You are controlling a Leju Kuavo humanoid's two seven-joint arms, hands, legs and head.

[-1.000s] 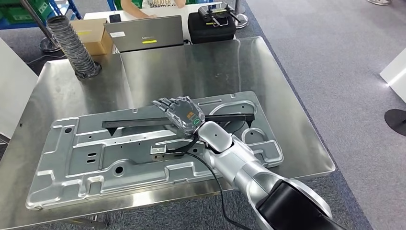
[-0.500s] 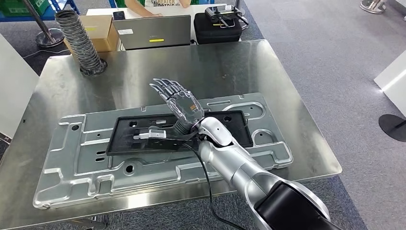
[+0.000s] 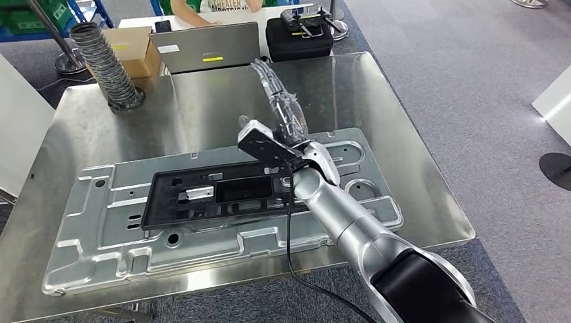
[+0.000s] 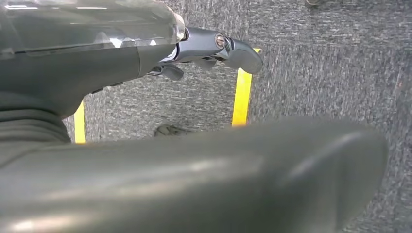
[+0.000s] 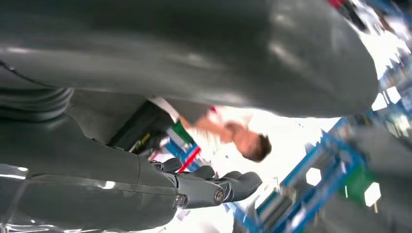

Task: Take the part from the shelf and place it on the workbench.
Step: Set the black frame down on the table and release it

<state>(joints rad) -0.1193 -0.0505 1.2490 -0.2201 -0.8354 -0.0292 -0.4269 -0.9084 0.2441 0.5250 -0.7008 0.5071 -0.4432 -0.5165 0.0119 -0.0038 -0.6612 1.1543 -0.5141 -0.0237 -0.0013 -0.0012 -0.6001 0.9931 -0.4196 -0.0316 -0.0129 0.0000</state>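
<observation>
Right hand (image 3: 279, 108) raised above the workbench (image 3: 94, 128), fingers straight and apart, holding nothing, pointing away toward the laptop (image 3: 205, 46). Black part (image 3: 222, 193) lies flat on the stamped metal panel (image 3: 101, 229), which rests on the workbench. Left hand (image 4: 145, 53) hangs over carpet, fingers loosely extended, nothing held.
</observation>
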